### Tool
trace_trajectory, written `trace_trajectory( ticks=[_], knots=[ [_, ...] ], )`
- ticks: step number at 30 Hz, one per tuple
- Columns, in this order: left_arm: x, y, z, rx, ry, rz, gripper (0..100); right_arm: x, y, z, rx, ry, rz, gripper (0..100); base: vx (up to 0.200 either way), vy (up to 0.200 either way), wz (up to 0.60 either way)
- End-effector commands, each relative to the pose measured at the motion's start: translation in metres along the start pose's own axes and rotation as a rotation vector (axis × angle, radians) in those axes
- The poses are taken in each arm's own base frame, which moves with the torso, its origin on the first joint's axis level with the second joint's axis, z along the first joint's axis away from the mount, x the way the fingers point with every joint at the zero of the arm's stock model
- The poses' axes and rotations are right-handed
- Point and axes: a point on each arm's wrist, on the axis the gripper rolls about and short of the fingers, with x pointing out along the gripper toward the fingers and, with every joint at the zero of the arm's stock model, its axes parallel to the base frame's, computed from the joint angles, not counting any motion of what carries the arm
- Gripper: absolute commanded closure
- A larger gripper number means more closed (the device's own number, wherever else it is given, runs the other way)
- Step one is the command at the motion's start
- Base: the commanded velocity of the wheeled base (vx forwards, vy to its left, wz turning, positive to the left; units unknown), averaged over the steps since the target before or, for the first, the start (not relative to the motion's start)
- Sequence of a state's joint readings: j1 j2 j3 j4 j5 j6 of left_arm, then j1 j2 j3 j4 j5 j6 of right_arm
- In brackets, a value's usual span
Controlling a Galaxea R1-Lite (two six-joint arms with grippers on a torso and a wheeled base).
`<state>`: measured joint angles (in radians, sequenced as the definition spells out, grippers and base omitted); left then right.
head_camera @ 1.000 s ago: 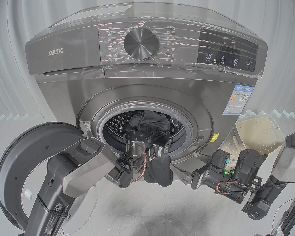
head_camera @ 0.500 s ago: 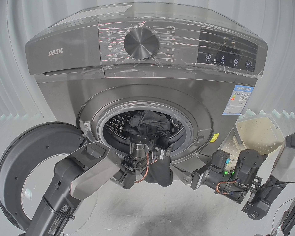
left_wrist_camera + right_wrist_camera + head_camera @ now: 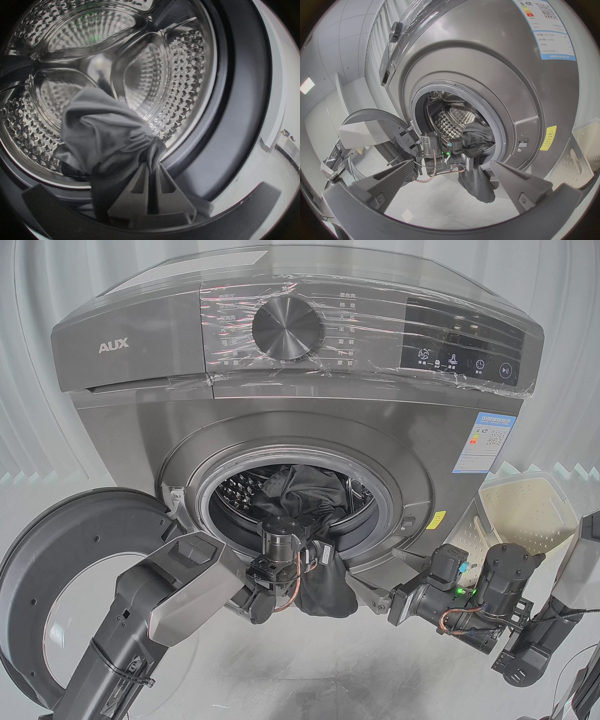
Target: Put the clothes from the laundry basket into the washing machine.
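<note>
Gripping dark garment (image 3: 309,490) tight in left gripper (image 3: 151,165) at drum (image 3: 234,490) mouth, frame centre; draping lengthwise over lip, seemingly half inside. Holding right gripper (image 3: 384,580) open, lower right.

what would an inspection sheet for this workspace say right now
surface: grey floor
job's things: washing machine, door open; dark garment half in the drum, rest hanging over the rim; laundry basket beside the machine, visible part holds no clothes
clutter: nothing seen
grippers: left gripper shut on the garment at the drum mouth; right gripper open, low beside the opening
cables: orange wires looped at both wrists
surroundings: white curtain behind
</note>
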<state>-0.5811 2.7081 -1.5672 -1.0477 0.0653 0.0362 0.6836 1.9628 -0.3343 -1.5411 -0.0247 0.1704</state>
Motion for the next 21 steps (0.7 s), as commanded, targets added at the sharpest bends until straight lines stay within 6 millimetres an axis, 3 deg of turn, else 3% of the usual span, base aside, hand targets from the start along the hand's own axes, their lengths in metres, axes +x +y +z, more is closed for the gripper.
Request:
trace_trajectory(
  ticks=[1, 6, 15, 16, 19, 21],
  knots=[
    [0.001, 0.008, 0.007, -0.004, -0.023, 0.018, 100, 0.0, 0.0, 0.0, 0.0, 0.0, 0.001, 0, 0.0, 0.0, 0.0],
    [0.008, 0.03, 0.032, -0.012, -0.106, 0.093, 100, 0.0, 0.0, 0.0, 0.0, -0.001, 0.001, 0, 0.0, 0.0, 0.0],
    [0.02, 0.047, 0.071, -0.023, -0.242, 0.158, 100, 0.001, 0.0, 0.001, 0.0, -0.006, 0.002, 0, 0.0, 0.0, 0.0],
    [0.024, 0.05, 0.082, -0.028, -0.276, 0.174, 100, 0.001, 0.0, 0.001, 0.0, -0.006, 0.002, 0, 0.0, 0.0, 0.0],
    [0.03, 0.056, 0.092, -0.037, -0.321, 0.208, 100, 0.001, 0.0, 0.001, 0.0, -0.007, 0.002, 0, 0.0, 0.0, 0.0],
    [0.033, 0.06, 0.085, -0.037, -0.299, 0.218, 100, 0.001, 0.0, 0.001, 0.0, -0.008, 0.0, 0, 0.0, 0.0, 0.0]
  ],
)
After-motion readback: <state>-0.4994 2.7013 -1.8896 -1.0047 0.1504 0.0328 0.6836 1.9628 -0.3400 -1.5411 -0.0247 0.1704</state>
